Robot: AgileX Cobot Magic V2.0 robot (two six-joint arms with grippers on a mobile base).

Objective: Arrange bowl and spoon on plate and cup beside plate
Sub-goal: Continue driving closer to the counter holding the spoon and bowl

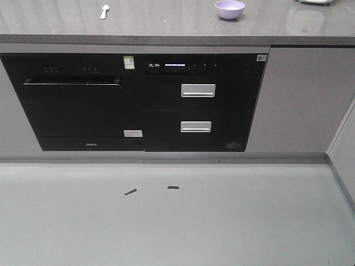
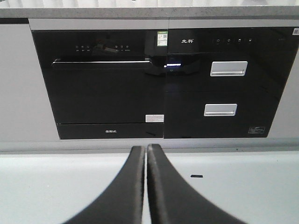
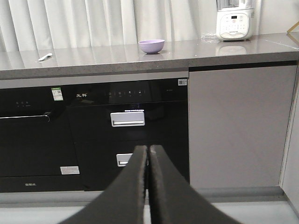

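The round lavender-purple plastic bowl (image 3: 151,45) stands upright on the grey speckled stone countertop (image 3: 103,58). The small pale mint-green plastic spoon (image 3: 45,57) lies flat on the same countertop, well apart to the bowl's left. The left gripper (image 2: 145,150), its black jaws pressed together on nothing, hangs below the countertop's front edge, far from both, and the right gripper (image 3: 148,149) is likewise clenched and empty below the countertop, with the bowl up ahead of it and the spoon up to its left.
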